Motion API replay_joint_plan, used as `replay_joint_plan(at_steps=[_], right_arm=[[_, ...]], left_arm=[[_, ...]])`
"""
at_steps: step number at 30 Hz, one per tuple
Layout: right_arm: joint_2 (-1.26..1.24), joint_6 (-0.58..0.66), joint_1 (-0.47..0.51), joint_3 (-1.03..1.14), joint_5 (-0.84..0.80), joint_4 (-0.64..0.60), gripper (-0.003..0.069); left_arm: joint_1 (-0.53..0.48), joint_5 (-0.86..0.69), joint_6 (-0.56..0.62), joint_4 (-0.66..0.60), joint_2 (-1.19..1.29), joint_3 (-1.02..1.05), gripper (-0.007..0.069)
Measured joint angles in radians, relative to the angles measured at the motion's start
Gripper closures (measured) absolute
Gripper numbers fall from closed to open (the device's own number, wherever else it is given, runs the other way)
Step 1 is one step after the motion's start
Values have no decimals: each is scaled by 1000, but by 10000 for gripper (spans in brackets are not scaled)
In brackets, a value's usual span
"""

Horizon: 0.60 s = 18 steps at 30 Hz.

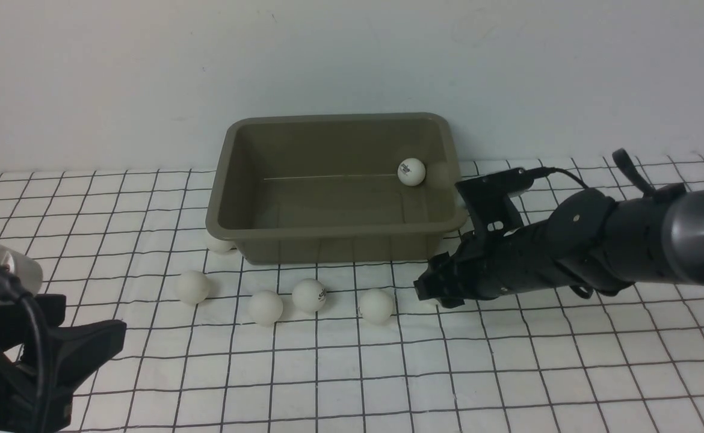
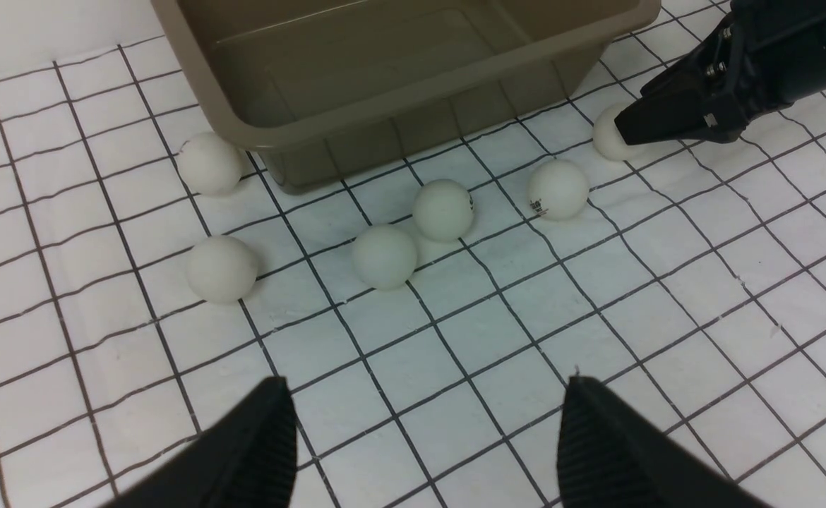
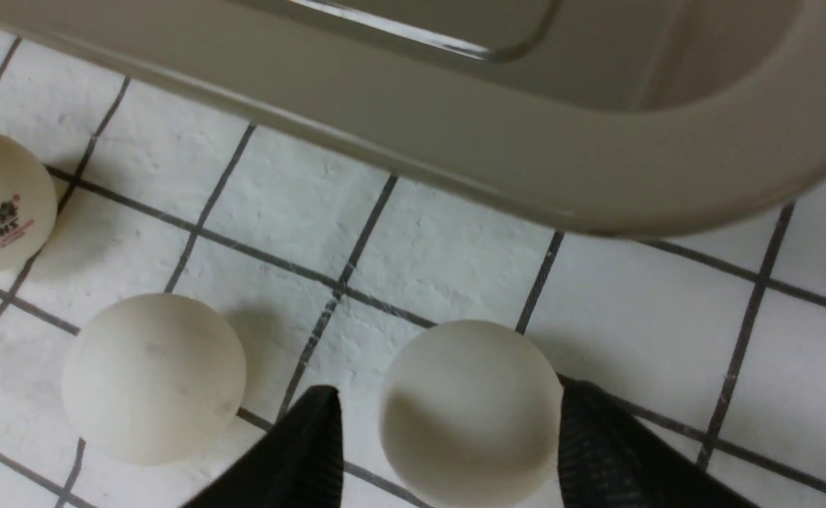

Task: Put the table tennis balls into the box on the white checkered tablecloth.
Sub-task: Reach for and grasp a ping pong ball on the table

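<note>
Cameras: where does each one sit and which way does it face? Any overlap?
Front view: between the arms, facing forward and down at the box, one ball inside; left arm and right arm show.
Left wrist view: on the left arm, looking past its open fingers at the loose balls and box front.
Right wrist view: low over the cloth, its fingers either side of one ball.
Shared: left wrist view also shows that ball at the right gripper.

— What is standing behind everything?
— A plain wall is running across the whole back of the front view.
— How is it looking?
— It is showing smooth and off-white, with soft light falling evenly across it.
</note>
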<state>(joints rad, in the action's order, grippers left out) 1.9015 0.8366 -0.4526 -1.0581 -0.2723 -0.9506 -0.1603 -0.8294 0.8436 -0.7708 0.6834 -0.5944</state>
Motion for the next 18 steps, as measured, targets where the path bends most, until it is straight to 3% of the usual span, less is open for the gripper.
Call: replay_joint_plan(at_steps=[6,18], right_arm=[[0,16,0,0,0,-6,217],[31,44,0,0,4,-23,213]], left_arm=[[0,0,0,0,0,0,174],[0,0,0,0,0,0,174]])
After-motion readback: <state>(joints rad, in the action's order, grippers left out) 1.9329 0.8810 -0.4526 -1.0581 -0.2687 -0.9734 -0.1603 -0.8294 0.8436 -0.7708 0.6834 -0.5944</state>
